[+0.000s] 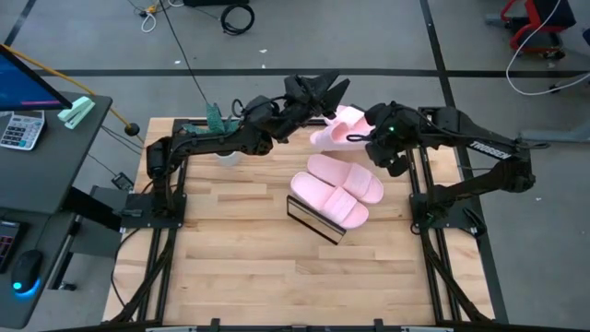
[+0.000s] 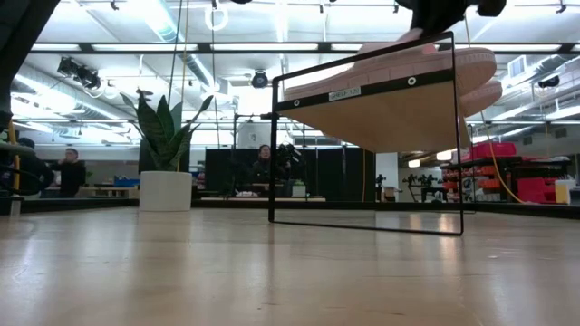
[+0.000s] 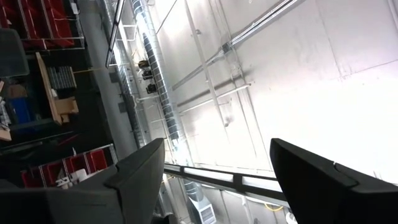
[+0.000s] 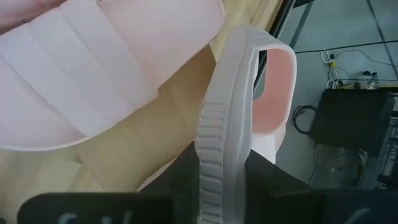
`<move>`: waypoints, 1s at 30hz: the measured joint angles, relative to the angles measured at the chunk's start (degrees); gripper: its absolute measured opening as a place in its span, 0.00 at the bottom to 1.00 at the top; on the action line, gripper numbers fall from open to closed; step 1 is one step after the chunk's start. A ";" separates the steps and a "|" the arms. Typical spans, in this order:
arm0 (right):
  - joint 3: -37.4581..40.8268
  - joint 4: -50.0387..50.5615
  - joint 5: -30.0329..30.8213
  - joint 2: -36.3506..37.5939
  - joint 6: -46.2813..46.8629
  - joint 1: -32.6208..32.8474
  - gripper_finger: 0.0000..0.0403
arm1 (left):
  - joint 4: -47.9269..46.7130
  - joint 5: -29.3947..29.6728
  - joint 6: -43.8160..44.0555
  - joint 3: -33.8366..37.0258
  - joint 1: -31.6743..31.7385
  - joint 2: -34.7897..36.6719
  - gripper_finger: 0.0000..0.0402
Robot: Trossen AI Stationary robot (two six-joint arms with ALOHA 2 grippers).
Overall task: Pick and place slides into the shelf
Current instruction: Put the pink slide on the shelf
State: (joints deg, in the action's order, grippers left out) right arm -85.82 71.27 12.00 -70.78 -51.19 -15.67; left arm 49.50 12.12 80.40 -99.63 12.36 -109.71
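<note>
Two pale pink slides point(image 1: 339, 189) lie side by side, soles down, on the slanted shelf point(image 1: 312, 221) at the table's middle; the low view shows the shelf's black frame point(image 2: 362, 136) and board from below. Two more slides sit by the far edge. My right gripper point(image 1: 369, 134) is shut on one of them point(image 1: 343, 118); the other point(image 1: 324, 140) lies beside it and shows again in the right wrist view point(image 4: 93, 68). My left gripper point(image 1: 318, 92) is open over the far edge, just left of these slides, and tipped up toward the ceiling, its fingers point(image 3: 130, 180) touching nothing. My right gripper pinches the slide's thick ribbed sole edge point(image 4: 221, 149) between its two fingers, which come from the table's right. The slide stands on its side, with the strap's opening point(image 4: 273, 93) showing beyond the fingers. Whether it is clear of the table, I cannot tell.
A potted plant in a white pot point(image 2: 166, 177) stands near the table's far left point(image 1: 226, 152). The near half of the wooden tabletop point(image 1: 277, 277) is bare. A desk with a calculator point(image 1: 20, 129) stands off the table's left side. People sit in the room behind.
</note>
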 joint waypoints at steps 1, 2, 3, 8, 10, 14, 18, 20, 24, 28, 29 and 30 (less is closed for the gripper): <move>0.00 0.17 0.00 0.00 -0.01 -0.16 0.19 | 0.00 -0.09 0.00 0.00 0.00 0.00 0.73; 0.00 0.40 -0.04 0.00 -0.02 -0.37 0.19 | 0.00 -0.25 0.02 0.00 0.00 0.00 0.73; 0.00 0.60 -0.07 0.00 -0.03 -0.53 0.19 | 0.00 -0.41 0.00 -0.01 0.00 0.00 0.73; 0.00 1.56 -0.06 0.00 -0.01 -0.82 0.19 | -0.02 -0.63 0.00 -0.01 0.00 0.00 0.73; 0.00 1.78 -0.10 0.00 -0.01 -0.80 0.19 | -0.02 -0.63 0.00 -0.01 0.00 0.00 0.73; 0.00 1.95 -0.67 0.00 0.08 -0.80 0.20 | -0.02 -0.65 0.00 -0.01 -0.02 0.00 0.73; 0.70 1.73 -0.92 -0.09 0.04 -0.80 0.20 | -0.02 -0.65 -0.09 -0.01 -0.02 0.00 0.73; 2.00 1.81 -1.14 -0.09 -0.03 -0.75 0.20 | -0.02 -0.66 -0.09 0.00 -0.07 0.00 0.73; 5.14 1.04 -1.24 -0.10 -0.09 -0.75 0.20 | -0.04 -1.40 -0.11 0.00 -0.13 0.00 0.73; 7.42 0.44 -0.56 -0.07 -0.17 -0.72 0.20 | -0.07 -1.87 -0.17 0.00 -0.37 0.00 0.73; 7.70 0.23 -0.45 -0.07 -0.39 -0.73 0.20 | -0.07 -1.88 -0.20 0.00 -0.37 0.00 0.73; 8.05 -0.07 -0.32 -0.09 -0.74 -0.73 0.20 | -0.07 -1.90 -0.23 0.00 -0.45 0.00 0.73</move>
State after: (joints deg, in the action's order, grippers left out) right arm -77.77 71.20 11.69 -70.87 -51.93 -16.40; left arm 49.42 10.21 80.17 -99.64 11.91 -109.71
